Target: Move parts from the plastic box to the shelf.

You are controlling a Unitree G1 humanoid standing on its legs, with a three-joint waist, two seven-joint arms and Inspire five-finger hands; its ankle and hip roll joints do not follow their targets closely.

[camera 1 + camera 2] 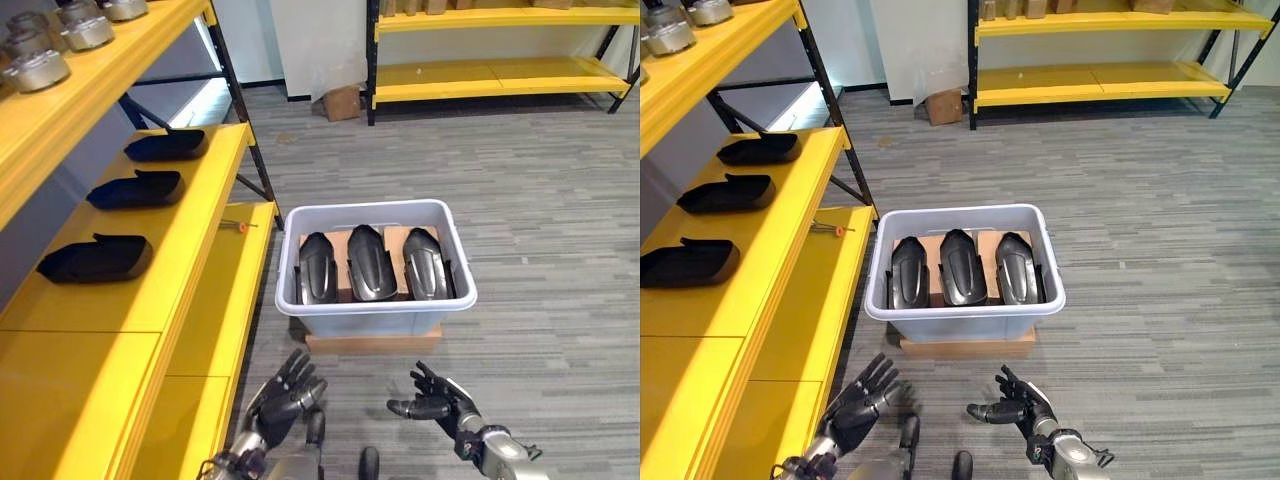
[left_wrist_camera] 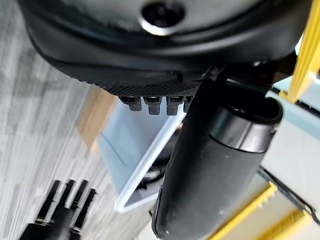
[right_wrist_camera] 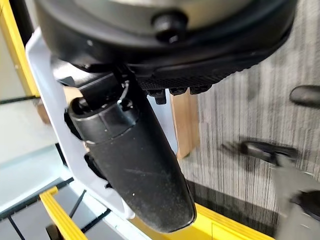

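a pale grey rectangular plastic box (image 1: 376, 300) stands on a flat brown cardboard base (image 1: 372, 342) on the grey carpeted floor (image 1: 540, 200), just beside the front edge of the lowest board of the yellow metal shelf (image 1: 190, 250). three glossy black moulded shell parts (image 1: 371, 263) lie in the box side by side on brown cardboard, touching or nearly so; each has its long axis running from the box's near wall to its far wall, with the narrower rounded end towards the far wall. three more black moulded parts (image 1: 137, 188) lie in a row on the middle board of the shelf, well apart from one another, their long axes running across the board towards its front edge. silver-grey round metal parts (image 1: 38, 68) sit on the top board. a small orange-tipped pin (image 1: 240, 226) lies on the lowest board near its far corner. the left hand (image 1: 287, 393) hangs low, near the box's near wall, fingers spread and straight, holding nothing. the right hand (image 1: 435, 397) hangs beside it, fingers straight and apart, thumb pointing towards the left hand, also empty. a second yellow shelf (image 1: 500, 70) and a small cardboard carton (image 1: 342, 101) stand at the far wall.
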